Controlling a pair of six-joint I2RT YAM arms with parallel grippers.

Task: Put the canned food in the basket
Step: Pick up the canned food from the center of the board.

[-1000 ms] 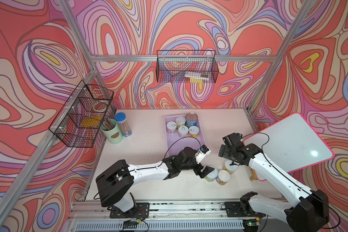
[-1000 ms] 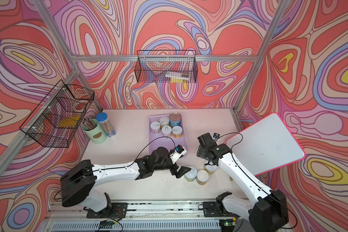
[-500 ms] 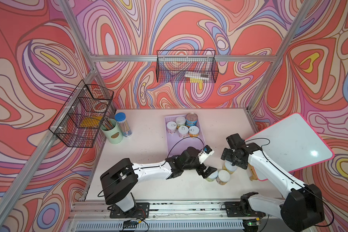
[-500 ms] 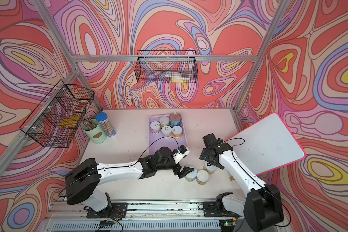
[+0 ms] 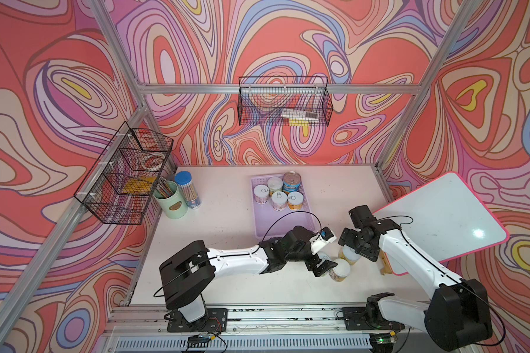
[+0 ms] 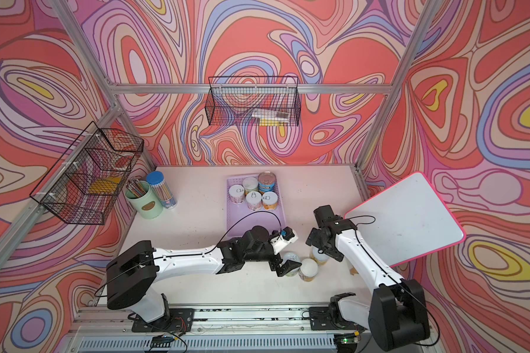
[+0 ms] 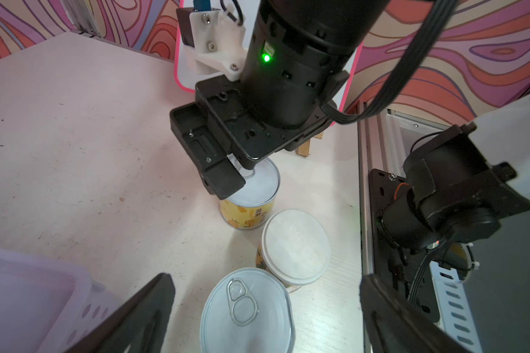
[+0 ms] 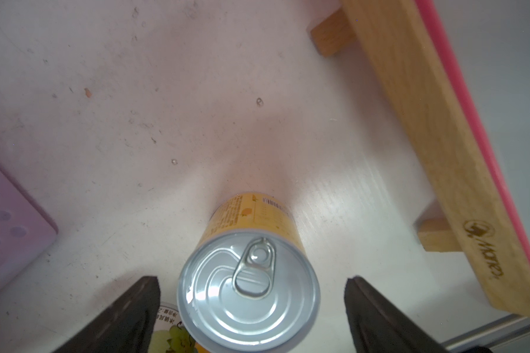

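Both pincers stand released above the three cans left on the bench, a tight cluster at about 5 o'clock from the lilac basket (image 5: 288, 226). Five cans already sit at the basket's 12 o'clock end. The left pincer (image 7: 257, 318) straddles the pull-tab can (image 7: 245, 311). The right pincer (image 8: 251, 305) straddles the yellow pineapple can (image 8: 248, 290), clear of its sides.

The cans nearly touch, so a descending jaw could clip the plain-lidded can (image 7: 296, 244) and topple it. The wrists are also close and may collide when lifting. At 3 o'clock, the whiteboard's wooden stand (image 8: 426, 122) crowds the right arm.
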